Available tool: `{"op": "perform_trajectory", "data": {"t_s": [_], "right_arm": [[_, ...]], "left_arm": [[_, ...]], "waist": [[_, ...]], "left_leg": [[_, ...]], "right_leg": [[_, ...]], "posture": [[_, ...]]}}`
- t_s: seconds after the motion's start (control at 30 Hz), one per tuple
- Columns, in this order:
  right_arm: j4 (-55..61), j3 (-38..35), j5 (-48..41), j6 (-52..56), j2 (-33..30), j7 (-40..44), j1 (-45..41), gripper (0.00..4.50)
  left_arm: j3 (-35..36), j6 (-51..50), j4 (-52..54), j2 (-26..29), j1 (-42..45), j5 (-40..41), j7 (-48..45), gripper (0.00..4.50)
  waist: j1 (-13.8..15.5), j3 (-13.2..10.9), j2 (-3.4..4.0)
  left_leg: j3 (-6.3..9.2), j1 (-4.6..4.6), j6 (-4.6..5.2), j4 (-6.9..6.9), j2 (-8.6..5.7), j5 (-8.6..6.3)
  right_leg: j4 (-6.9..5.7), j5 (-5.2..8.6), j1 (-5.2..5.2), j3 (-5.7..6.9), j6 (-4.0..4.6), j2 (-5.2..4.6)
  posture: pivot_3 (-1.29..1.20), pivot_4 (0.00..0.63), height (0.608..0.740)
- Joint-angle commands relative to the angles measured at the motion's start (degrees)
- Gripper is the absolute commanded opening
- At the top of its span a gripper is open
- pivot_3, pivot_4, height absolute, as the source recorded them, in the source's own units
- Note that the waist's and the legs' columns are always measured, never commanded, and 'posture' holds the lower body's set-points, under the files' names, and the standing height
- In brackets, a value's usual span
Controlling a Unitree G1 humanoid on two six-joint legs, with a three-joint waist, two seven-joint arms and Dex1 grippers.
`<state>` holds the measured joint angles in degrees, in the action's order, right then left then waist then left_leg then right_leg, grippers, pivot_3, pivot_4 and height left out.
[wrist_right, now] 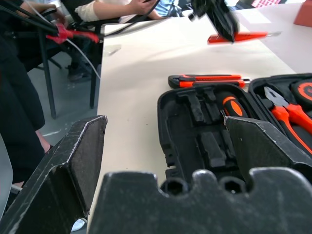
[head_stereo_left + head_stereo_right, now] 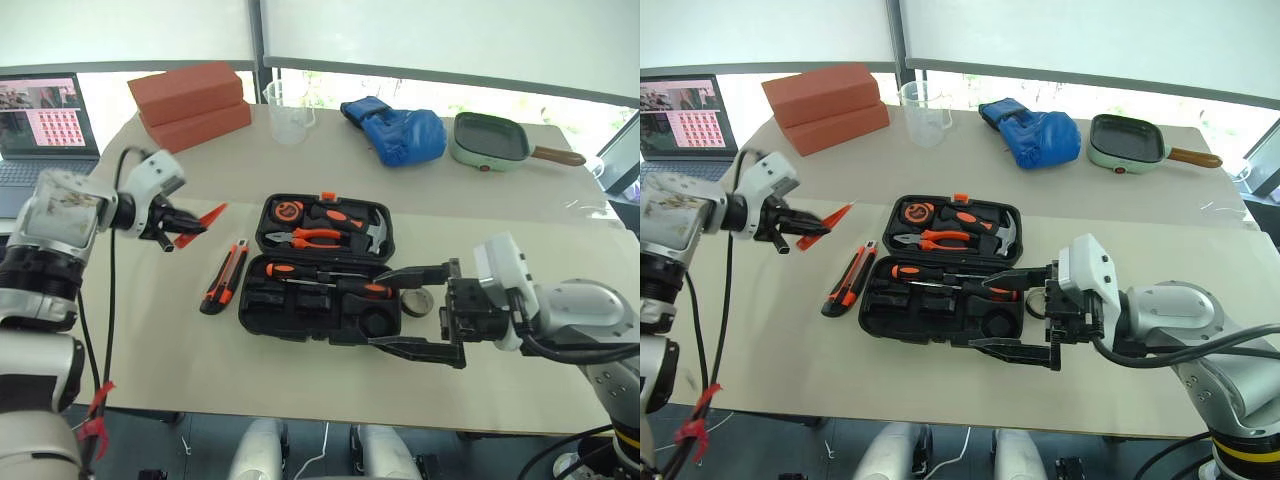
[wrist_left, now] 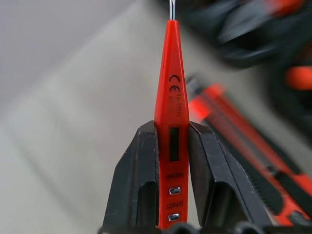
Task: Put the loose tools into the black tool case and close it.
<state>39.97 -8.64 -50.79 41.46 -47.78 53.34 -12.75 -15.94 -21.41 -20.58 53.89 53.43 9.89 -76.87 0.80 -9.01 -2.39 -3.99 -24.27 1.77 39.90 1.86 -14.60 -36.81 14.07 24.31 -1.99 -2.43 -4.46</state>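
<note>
The broad beige table [image 2: 300, 370] carries the black rounded plastic clamshell tool case [image 2: 322, 268], lying open near the middle, its far half holding orange-handled pliers [image 2: 305, 237] and a hammer [image 2: 372, 232], its near half two orange-and-black-handled screwdrivers [image 2: 320, 277]. The right arm reaches in level from the right, bent at the elbow, and the right gripper [image 2: 415, 310] hangs at the case's near right corner with its two black fingers spread wide, holding nothing. The left arm is raised over the table's left side, wrist pointing toward the case; the left gripper [image 2: 178, 229] pinches the slim orange tester pen [image 3: 171, 97] between its pads, the pen in the air with its metal tip forward. The orange-black utility knife [image 2: 223, 277] lies flat just left of the case. A small dark tape roll [image 2: 415, 301] sits beside the case's right edge.
</note>
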Motion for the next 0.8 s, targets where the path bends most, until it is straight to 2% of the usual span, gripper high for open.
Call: {"op": "perform_trajectory", "data": {"t_s": [0.03,0.23,0.43,0.5,0.63,0.8], "right_arm": [[2.03,-3.43,-2.86,0.24,-0.66,-1.98,0.65,4.5],[3.73,-5.06,-4.35,0.18,-1.74,-4.15,3.84,4.5],[5.91,-6.35,-6.53,0.27,-1.98,-7.13,6.24,4.5],[6.58,-6.46,-6.69,0.09,-2.04,-7.82,7.15,4.5],[7.43,-6.78,-7.38,-0.25,-2.18,-9.06,8.45,4.5],[7.86,-6.55,-7.0,-0.81,-2.08,-9.62,9.54,4.5]], "left_arm": [[-1.9,4.03,9.12,-0.26,-0.52,1.08,-9.27,0.4],[-7.1,2.72,15.58,-6.09,-1.08,-0.98,-13.03,0.4],[-13.32,-1.55,11.88,-9.58,1.17,-9.35,-11.69,0.4],[-13.81,-5.71,11.92,-10.28,1.41,-9.44,-12.22,0.4],[-14.83,-6.81,11.8,-10.34,1.39,-10.76,-13.84,0.4],[-15.76,-9.05,9.81,-12.92,1.91,-12.23,-13.04,0.4]], "waist": [[-0.09,0.0,0.0],[-0.09,0.0,0.01],[-0.3,0.01,0.01],[-0.21,0.01,0.01],[-0.21,0.01,0.01],[-0.12,0.01,0.01]], "left_leg": [[0.0,0.0,0.0,0.0,0.0,0.0],[0.02,0.02,0.02,0.08,-0.06,-0.01],[0.07,0.03,0.03,0.13,-0.04,-0.01],[0.08,0.02,0.03,0.14,-0.05,-0.01],[0.1,0.01,0.06,0.17,-0.05,-0.02],[0.12,0.02,0.06,0.21,-0.06,-0.03]], "right_leg": [[-0.01,0.0,0.0,0.0,0.0,0.02],[-0.03,0.01,-0.05,-0.01,-0.03,0.08],[-0.1,0.01,-0.04,-0.05,-0.03,0.16],[-0.09,0.01,-0.04,-0.05,-0.04,0.16],[-0.09,0.02,-0.04,-0.05,-0.06,0.14],[-0.1,0.02,-0.08,-0.05,-0.07,0.13]], "posture": [[0.0,0.15,0.738],[0.0,0.15,0.738],[0.0,0.15,0.738],[0.0,0.15,0.738],[0.0,0.15,0.738],[0.0,0.15,0.738]]}}
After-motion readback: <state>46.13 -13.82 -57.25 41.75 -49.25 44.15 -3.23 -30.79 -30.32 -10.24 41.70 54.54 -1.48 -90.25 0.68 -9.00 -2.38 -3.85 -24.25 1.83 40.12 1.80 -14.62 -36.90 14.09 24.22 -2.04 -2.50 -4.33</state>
